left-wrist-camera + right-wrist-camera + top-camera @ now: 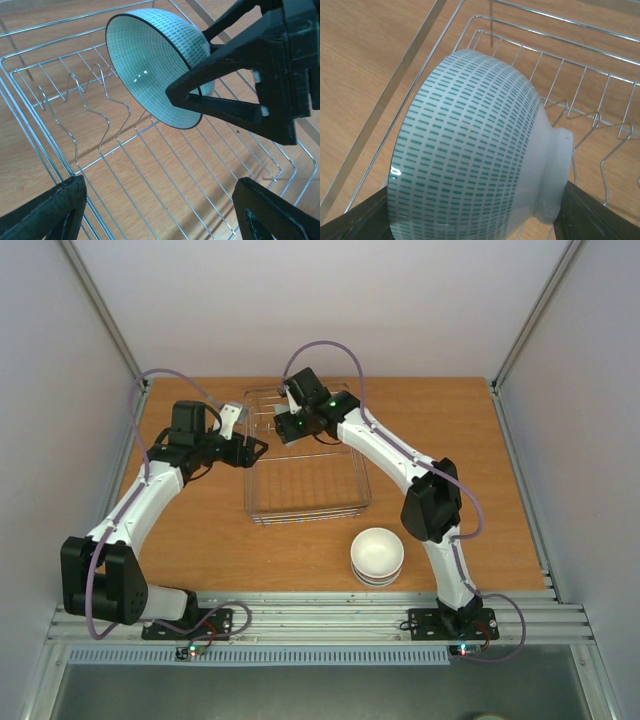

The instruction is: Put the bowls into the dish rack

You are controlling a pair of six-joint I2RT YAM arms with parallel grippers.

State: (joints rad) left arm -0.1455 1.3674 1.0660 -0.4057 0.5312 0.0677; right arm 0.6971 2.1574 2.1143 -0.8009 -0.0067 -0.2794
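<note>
Dash-patterned bowl (150, 65) clamped tilted in right pincer (290, 410) over dish rack (300, 508) | left pincer (255, 452) apart, empty | risk, we judge: early release lets bowl roll off divider wires (75, 100)

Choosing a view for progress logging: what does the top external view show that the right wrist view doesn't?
Only top external: the stack of plain white round ceramic bowls on the wooden table. Only right wrist: the teal dash pattern on the tilted pale ceramic bowl. Both: the silver wire dish rack.
</note>
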